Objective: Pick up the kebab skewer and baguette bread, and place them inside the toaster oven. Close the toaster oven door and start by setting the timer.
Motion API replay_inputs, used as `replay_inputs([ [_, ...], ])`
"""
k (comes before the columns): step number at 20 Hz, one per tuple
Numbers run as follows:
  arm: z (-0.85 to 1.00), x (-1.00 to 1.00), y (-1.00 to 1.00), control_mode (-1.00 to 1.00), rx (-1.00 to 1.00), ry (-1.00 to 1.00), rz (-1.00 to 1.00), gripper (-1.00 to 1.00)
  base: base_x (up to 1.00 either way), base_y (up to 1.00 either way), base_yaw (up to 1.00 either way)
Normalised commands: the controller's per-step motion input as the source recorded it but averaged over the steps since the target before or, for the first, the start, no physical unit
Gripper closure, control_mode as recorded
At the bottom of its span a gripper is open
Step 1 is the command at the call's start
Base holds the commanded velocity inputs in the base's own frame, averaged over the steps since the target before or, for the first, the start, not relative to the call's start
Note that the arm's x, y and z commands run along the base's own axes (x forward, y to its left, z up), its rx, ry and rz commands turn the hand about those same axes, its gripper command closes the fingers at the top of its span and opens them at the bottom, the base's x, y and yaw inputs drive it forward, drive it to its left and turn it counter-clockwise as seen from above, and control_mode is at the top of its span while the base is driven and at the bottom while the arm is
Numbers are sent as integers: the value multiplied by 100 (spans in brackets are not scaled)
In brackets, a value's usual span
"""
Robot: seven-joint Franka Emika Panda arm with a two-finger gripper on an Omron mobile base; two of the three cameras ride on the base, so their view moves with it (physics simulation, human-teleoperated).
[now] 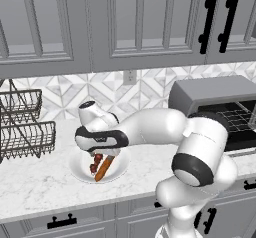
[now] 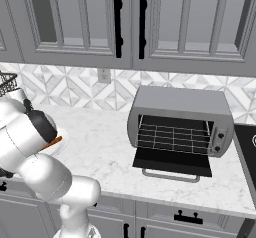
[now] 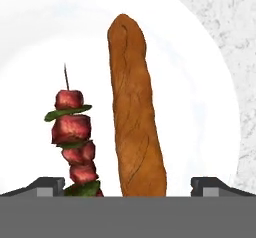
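White china fills my hand view: the plate point(image 3: 210, 82) carries both foods side by side, the baguette bread point(image 3: 135, 112) lying lengthwise and the kebab skewer point(image 3: 72, 137) just beside it, parallel, apart by a narrow strip of plate. I have the pincer point(image 3: 127, 184) hanging directly above them with its two tips spread wide, nothing between them, and both foods fall inside that spread. I judge that is why the hand points straight down here: lined up this way, the tips can close across a long, thin item rather than along it. From the left base view the plate point(image 1: 80, 169) sits on the marble counter point(image 1: 35, 187) under the bent arm, well apart from the toaster oven point(image 2: 180, 104) farther right. Its door point(image 2: 172, 163) is folded down flat, leaving the wire rack point(image 2: 172, 137) exposed, so the cavity is ready to receive food. Neither item is lifted yet; I reckon the first pick is about to start, and catching both at once is the risk.
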Motion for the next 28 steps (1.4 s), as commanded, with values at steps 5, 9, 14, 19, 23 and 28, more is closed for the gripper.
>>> replay_inputs([
  [5,-5,-30,-11,-100,8,0,0,-100,0,0,0],
  [9,-8,-1,0,-100,3,0,-3,-100,0,0,0],
  [14,-5,1,0,-100,0,0,-5,-100,0,0,0],
  [19,0,0,0,-100,0,-1,-5,-100,0,0,0],
  [23,0,0,1,-100,0,-1,-1,-100,0,0,0],
  [28,0,3,4,-100,0,-1,0,-100,0,0,0],
])
